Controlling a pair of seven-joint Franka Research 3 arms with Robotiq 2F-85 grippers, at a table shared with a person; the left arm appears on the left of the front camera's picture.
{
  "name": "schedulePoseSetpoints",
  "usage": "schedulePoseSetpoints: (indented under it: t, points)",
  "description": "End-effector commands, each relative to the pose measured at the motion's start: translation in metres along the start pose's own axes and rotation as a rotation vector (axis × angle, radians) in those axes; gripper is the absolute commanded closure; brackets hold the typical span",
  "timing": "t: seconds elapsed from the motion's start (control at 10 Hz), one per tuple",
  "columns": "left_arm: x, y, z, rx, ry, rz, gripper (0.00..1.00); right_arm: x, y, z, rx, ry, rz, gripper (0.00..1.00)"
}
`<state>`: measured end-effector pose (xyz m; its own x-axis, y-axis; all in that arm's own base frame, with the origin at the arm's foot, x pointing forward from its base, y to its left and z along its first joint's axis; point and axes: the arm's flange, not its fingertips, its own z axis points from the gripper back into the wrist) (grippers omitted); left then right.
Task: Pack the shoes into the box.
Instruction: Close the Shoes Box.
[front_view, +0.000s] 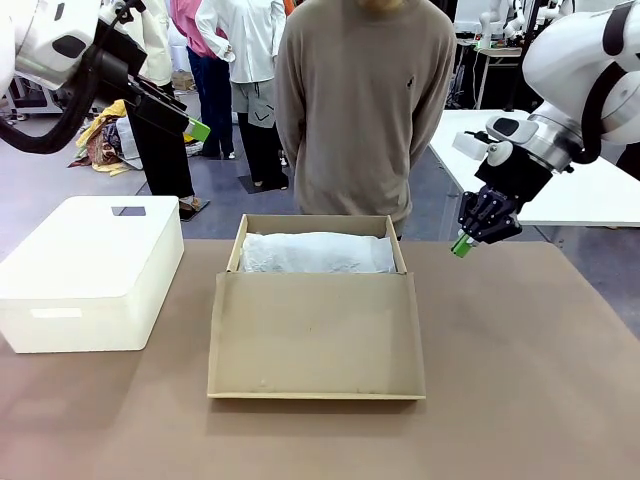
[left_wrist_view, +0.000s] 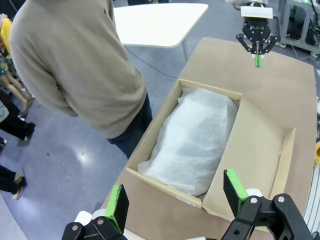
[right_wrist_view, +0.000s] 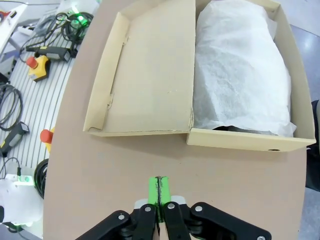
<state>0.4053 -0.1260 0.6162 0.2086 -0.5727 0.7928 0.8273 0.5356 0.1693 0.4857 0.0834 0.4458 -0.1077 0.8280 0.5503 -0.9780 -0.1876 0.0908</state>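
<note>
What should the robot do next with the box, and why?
Probably lower the shut right gripper toward the flap lid, ready to fold it shut. Tissue paper covers what lies in the box, a dark bit peeking beneath it, while the lid lies flat on the table. The right gripper is shut, beside the box.

— What sort of place are you running this in?
— You're in a robotics lab, an open hall and no home. A white robot arm (front_view: 575, 60) hangs over your brown table (front_view: 520, 380), and another white table (left_wrist_view: 160, 22) stands on the bare blue-grey floor (left_wrist_view: 75, 160).
— What else shows you that?
— Beside your table runs a slatted grey bench (right_wrist_view: 35, 110) with loose cables (right_wrist_view: 47, 22) and a yellow box (right_wrist_view: 41, 70) topped by a red button (right_wrist_view: 32, 61), probably an emergency stop. People (front_view: 250, 60) stand about behind.
</note>
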Motion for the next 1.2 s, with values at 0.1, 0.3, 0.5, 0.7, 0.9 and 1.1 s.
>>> schedulePoseSetpoints:
  t: [0.1, 0.3, 0.5, 0.7, 0.9, 1.1]
  points:
    - [-0.002, 0.003, -0.001, -0.018, -0.021, -0.013, 0.0, -0.015, 0.007, -0.023, -0.042, -0.057, -0.02, 1.0]
    - [-0.002, 0.003, -0.001, -0.018, -0.021, -0.013, 0.0, -0.025, 0.014, -0.041, -0.086, -0.094, -0.019, 1.0]
    - [-0.002, 0.003, -0.001, -0.018, -0.021, -0.013, 0.0, -0.036, 0.014, -0.058, -0.1, -0.116, -0.018, 1.0]
    - [-0.002, 0.003, -0.001, -0.018, -0.021, -0.013, 0.0, -0.045, 0.013, -0.074, -0.106, -0.158, -0.023, 1.0]
    - [-0.002, 0.003, -0.001, -0.018, -0.021, -0.013, 0.0, -0.051, 0.011, -0.088, -0.104, -0.191, -0.012, 1.0]
    - [-0.002, 0.003, -0.001, -0.018, -0.021, -0.013, 0.0, -0.058, 0.007, -0.104, -0.08, -0.216, 0.002, 1.0]
